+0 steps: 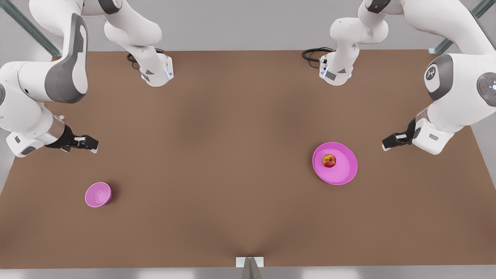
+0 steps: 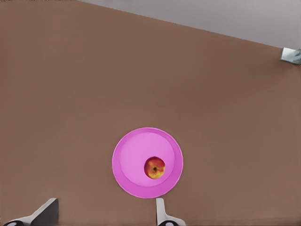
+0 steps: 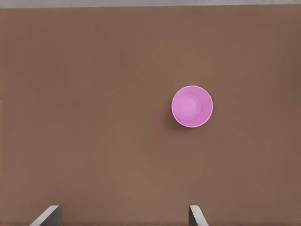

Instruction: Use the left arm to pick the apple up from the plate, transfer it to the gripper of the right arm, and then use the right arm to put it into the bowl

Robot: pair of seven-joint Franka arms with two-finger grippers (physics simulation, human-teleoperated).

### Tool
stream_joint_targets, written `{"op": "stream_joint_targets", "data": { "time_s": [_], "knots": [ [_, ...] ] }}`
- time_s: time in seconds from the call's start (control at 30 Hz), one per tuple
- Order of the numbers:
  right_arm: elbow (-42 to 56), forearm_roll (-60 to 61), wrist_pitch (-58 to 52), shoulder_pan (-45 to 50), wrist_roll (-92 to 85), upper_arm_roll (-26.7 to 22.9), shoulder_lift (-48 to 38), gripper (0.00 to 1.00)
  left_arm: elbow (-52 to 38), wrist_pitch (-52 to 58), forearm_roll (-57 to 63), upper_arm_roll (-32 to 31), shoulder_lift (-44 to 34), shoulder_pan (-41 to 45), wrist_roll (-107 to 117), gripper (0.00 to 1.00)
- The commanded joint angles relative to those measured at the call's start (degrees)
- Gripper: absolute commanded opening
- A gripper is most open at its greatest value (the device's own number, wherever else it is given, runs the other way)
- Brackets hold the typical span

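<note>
My left pincer [image 1: 387,142] hangs above the desk [image 1: 232,155] at the front view's right, its fingers [image 2: 47,213] spread wide apart and holding nothing, touching nothing. The plate [image 1: 343,172] lies on the desk near it, toward the front view's middle, and the apple [image 1: 329,160] sits on that plate, off its centre, stem dimple up. In my left wrist view the plate [image 2: 129,153] and the apple [image 2: 154,168] lie ahead of my fingertips, with bare desk between.

My right pincer [image 1: 90,144] waits at the front view's left, also above the desk, its fingers [image 3: 48,215] parted wide and empty. The bowl [image 1: 98,194] stands upright on the desk near it, well apart from the plate; my right wrist view shows the bowl [image 3: 192,107] with nothing inside. Only open brown desk lies between either pincer and the thing nearest it.
</note>
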State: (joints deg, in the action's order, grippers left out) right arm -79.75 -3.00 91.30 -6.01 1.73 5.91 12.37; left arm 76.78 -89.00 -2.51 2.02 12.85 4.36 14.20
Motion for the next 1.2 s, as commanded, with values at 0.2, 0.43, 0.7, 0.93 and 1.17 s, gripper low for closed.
{"op": "stream_joint_targets", "data": {
  "time_s": [0.2, 0.43, 0.7, 0.93, 1.17],
  "knots": [
    [0.03, 0.01, 0.11, 0.03, -0.07, 0.07, 0.02, 1.00, 15.15, -26.56, -6.02, -0.09, 7.89, 7.42, -2.32, 1.00],
    [0.03, 0.01, 0.11, 0.03, -0.15, -0.02, 0.29, 1.00, 44.42, -60.40, -9.53, -0.09, 3.32, 7.95, -17.10, 1.00],
    [0.03, 0.10, 0.11, -0.14, -0.24, -0.02, 0.29, 1.00, 52.33, -68.58, -9.53, -0.09, 4.28, 9.35, -17.19, 1.00],
    [0.03, 0.19, 0.11, -0.14, -0.33, -0.02, 0.29, 1.00, 52.95, -69.29, -9.53, -0.09, 6.74, 9.44, -17.89, 1.00],
    [-0.06, 0.19, 0.11, -0.23, -0.24, -0.02, 0.29, 1.00, 54.97, -70.16, -9.53, -0.09, 8.86, 9.44, -17.89, 1.00]
  ]
}}
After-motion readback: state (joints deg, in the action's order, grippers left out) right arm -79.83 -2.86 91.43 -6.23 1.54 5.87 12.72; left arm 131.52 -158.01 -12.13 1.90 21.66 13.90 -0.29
